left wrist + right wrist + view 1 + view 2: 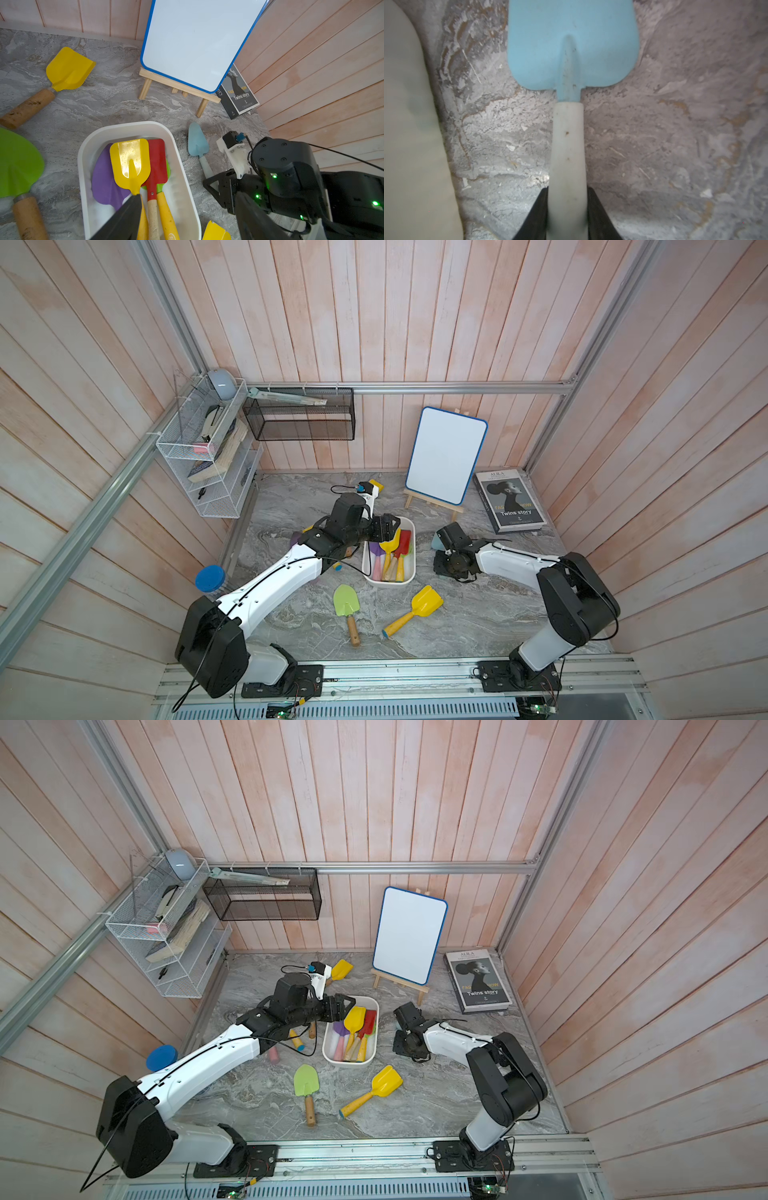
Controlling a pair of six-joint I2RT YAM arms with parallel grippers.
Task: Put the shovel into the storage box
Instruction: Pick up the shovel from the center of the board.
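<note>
Right gripper (568, 193) is clamped on the handle of the light-blue shovel (571, 41), which lies on the grey marbled tabletop (675, 124) just beside the storage box (87, 149). Left gripper (388, 529) hovers over that box, jaws apart. It holds yellow, red, purple and green shovels (129, 162).

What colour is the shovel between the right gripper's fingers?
Light blue shovel, whitish handle; right wrist view.

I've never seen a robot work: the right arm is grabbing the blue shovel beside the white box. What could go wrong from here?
The right gripper holds the blue shovel far back on its handle, so the blade might droop or slip. The box already holds several shovels; this one may end up sticking out. The left gripper hangs open over the box, so the arms could bump.
</note>
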